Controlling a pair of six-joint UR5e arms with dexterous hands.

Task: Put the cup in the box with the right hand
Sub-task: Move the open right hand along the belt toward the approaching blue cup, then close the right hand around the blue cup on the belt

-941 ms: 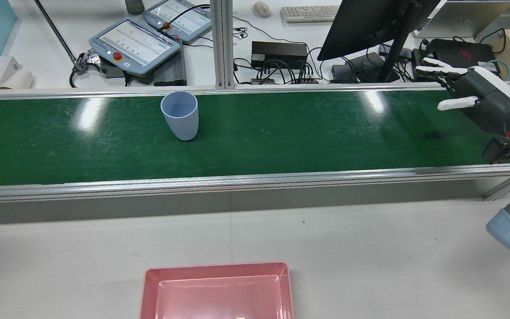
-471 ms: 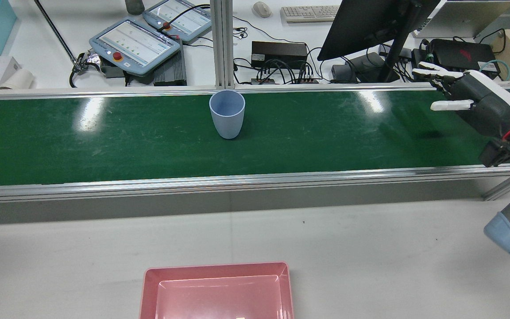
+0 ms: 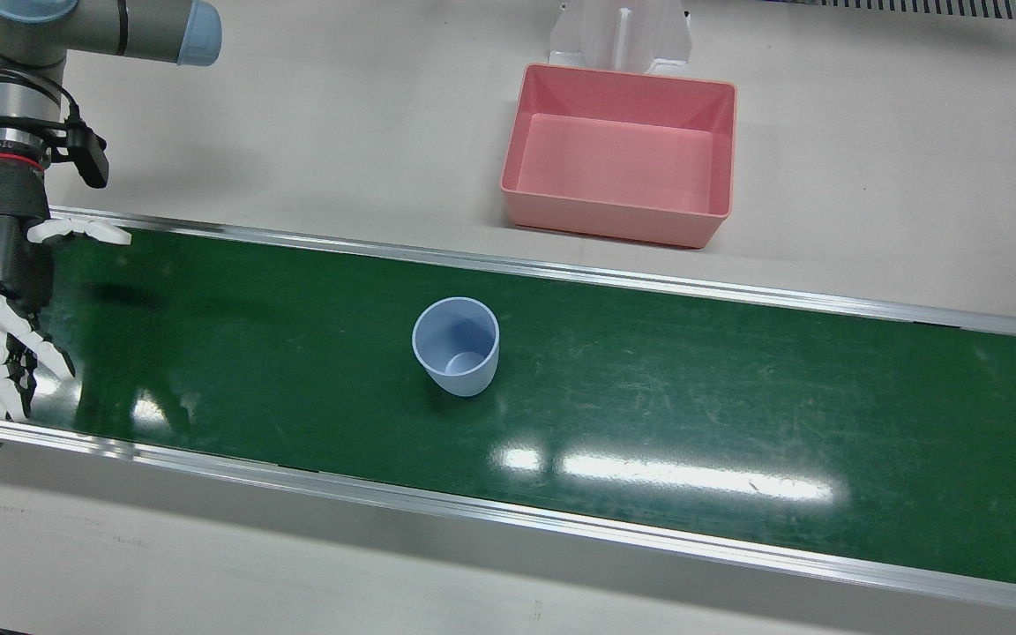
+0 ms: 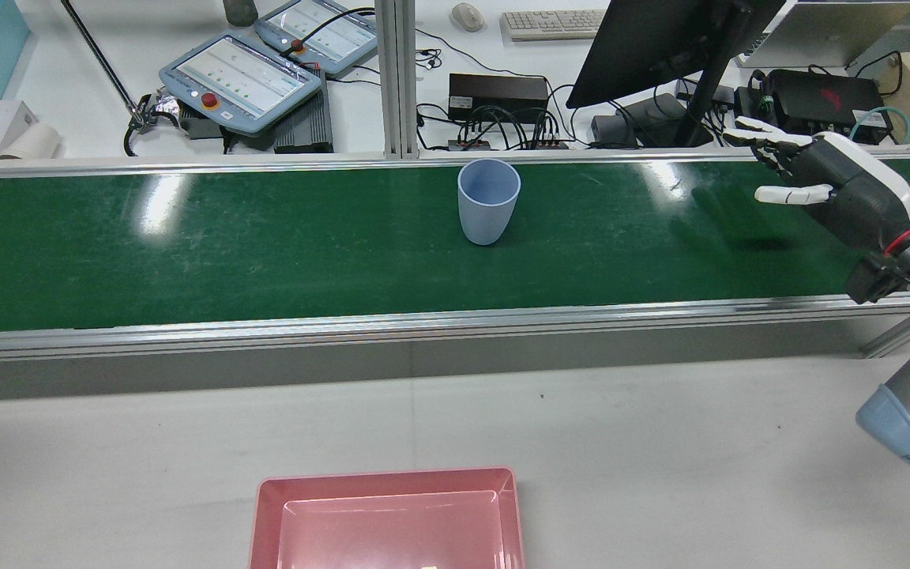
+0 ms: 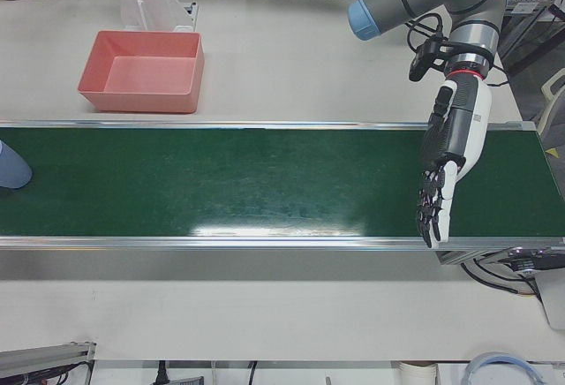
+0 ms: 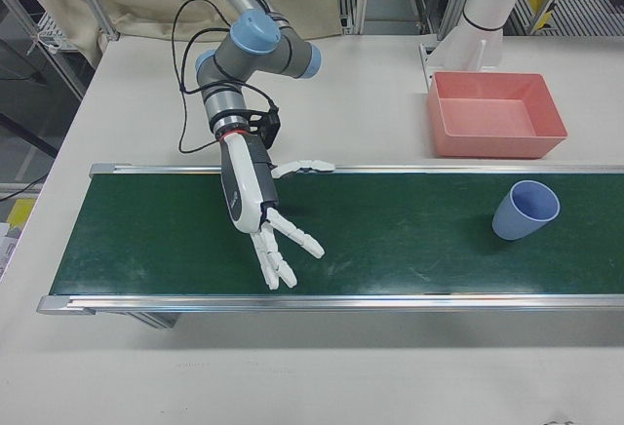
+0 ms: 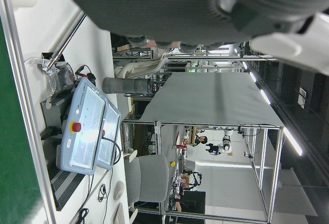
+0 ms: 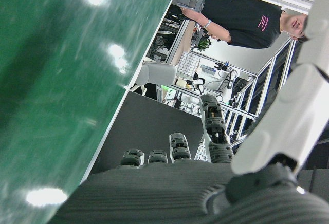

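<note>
A light blue cup (image 4: 488, 201) (image 3: 457, 346) stands upright and empty on the green conveyor belt (image 3: 737, 397), near its middle. My right hand (image 4: 842, 190) (image 3: 1, 265) (image 6: 249, 191) hovers over the belt's end, open with fingers spread, well apart from the cup (image 6: 525, 209). The pink box (image 3: 614, 220) (image 4: 388, 476) (image 6: 497, 142) sits empty on the white table beside the belt. My left hand (image 5: 450, 151) hangs open over the belt's other end, holding nothing; the cup (image 5: 11, 166) shows at that view's far left edge.
Aluminium rails (image 4: 423, 320) edge the belt. Beyond it stand two teach pendants (image 4: 242, 79), a monitor (image 4: 660, 39), a keyboard and cables. A white pedestal (image 3: 621, 35) stands behind the box. A person in a black shirt (image 8: 247, 23) shows in the right hand view.
The cup has travelled along the belt toward my right hand, staying upright. The right hand has shifted slightly toward the cup and away from the far rail. It is still open.
</note>
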